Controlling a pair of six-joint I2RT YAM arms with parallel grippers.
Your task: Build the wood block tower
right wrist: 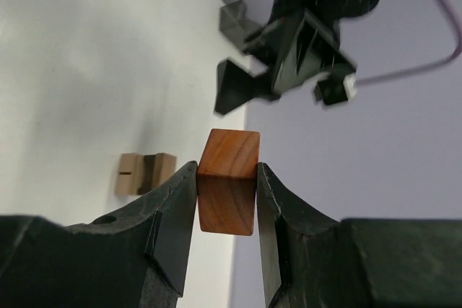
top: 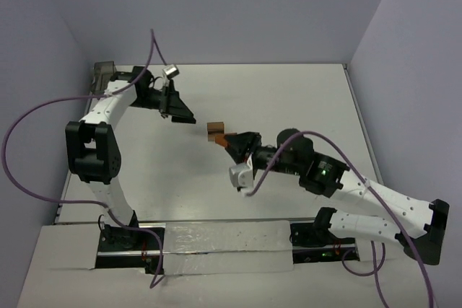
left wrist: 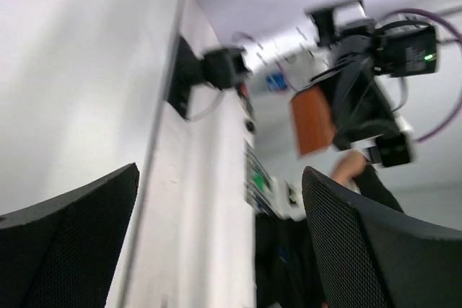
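Observation:
My right gripper [right wrist: 227, 178] is shut on a reddish-brown wooden block [right wrist: 228, 182] and holds it above the table. In the top view this gripper [top: 232, 142] is just right of a small group of blocks [top: 215, 130] near the table's middle. In the right wrist view these show as two light tan blocks [right wrist: 144, 174] side by side, with a dark gap between them. My left gripper [top: 182, 110] is open and empty, hanging left of the blocks. Its view is blurred and shows the held block [left wrist: 312, 120] in the distance beyond the tip of its right finger.
A grey container [top: 105, 70] sits at the table's back-left corner behind the left arm. The purple walls close the table on three sides. A white strip [top: 216, 239] runs along the near edge between the arm bases.

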